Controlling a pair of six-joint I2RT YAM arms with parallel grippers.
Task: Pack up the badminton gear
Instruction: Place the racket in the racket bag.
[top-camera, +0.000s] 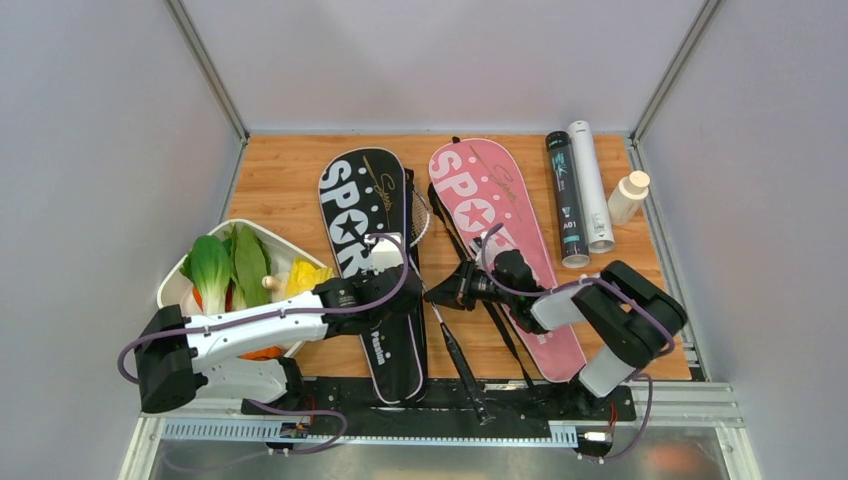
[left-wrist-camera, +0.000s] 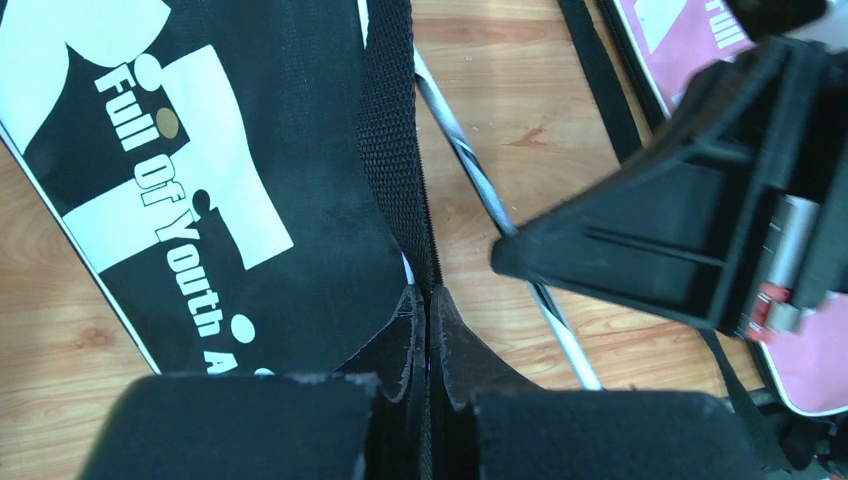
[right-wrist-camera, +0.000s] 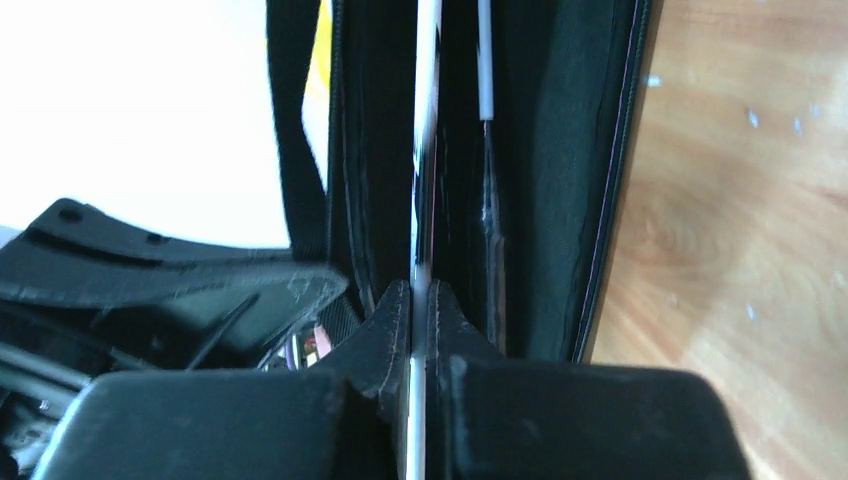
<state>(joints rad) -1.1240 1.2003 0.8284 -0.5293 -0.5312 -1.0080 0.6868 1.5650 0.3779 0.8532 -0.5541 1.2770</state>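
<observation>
the black bag (top-camera: 365, 200) lies lengthwise down the middle of the table (top-camera: 290, 170), and the pink bag (top-camera: 480, 195) lies just to its right. both run from near the far edge toward the near edge. the racket (right-wrist-camera: 425, 150) lies between them, its head by the black bag's wide end and its handle pointing at the near edge. the left gripper (left-wrist-camera: 428, 330) is pinched closed on the fabric edge of the black bag's open side. the right gripper (right-wrist-camera: 420, 300) is clamped closed on the racket's thin shaft. the racket looks light and stiff, but the shaft is slim and smooth, so it could twist or slide in the pads. the shaft is a fair place to hold, and the strings should be left alone. the bag is soft and floppy and will sag shut unless its edge is lifted, so the seam is the sensible grip. the black tube (top-camera: 567, 200) and white tube (top-camera: 590, 180) lie side by side near the far right corner. they are rigid, round and likely to roll.
</observation>
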